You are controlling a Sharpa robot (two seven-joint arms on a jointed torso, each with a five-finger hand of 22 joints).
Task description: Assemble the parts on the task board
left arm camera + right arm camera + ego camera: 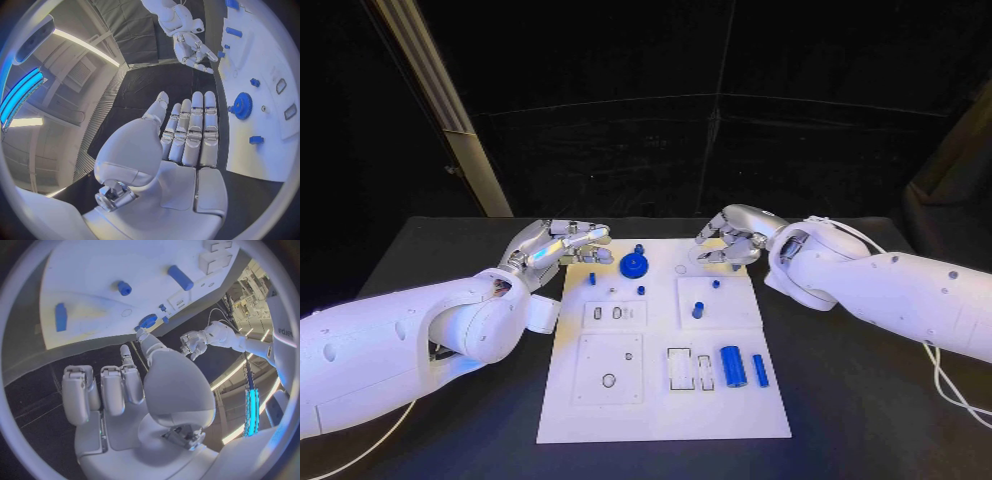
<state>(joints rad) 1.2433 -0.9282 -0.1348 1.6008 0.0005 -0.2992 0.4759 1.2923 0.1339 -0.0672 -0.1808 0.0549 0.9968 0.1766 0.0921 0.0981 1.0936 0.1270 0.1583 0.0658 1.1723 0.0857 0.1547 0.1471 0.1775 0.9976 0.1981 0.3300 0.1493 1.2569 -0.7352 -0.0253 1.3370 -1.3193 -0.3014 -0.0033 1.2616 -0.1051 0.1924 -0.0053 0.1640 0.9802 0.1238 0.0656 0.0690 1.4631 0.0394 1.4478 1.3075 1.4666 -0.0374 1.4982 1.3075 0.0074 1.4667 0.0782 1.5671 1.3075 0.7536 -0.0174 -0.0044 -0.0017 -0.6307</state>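
the left hand [564, 243] hangs over the far left corner of the task board [661, 420], its fingers [195, 127] stretched out straight and side by side with the thumb spread off to one side; nothing lies in the palm, and it holds no part. the fingertips do not touch the board

the right hand [728, 240] is over the far right part of the board with its fingers [103, 390] curled in toward the palm; nothing is seen between them, and they do not touch the plate

the white board lies lengthwise in the middle of the black table [862, 400], between the 2 arms. on it, 1 blue gear [635, 264] sits near the far edge, just right of the left hand. 2 small blue pegs [591, 280] are scattered just near of the gear and 1 just beyond it, and 1 more small blue piece [715, 284] lies on the right half with 1 short blue cylinder [697, 311] just near of it. toward the near right, 1 thick blue cylinder [730, 366] and 1 thin blue bar [760, 370] lie side by side, apart from each other, right of a rectangular slot block [679, 369]

the left half of the board carries 2 raised square plates, the farther one [613, 315] with 2 small slots, the nearer one [609, 370] with 1 oval hole
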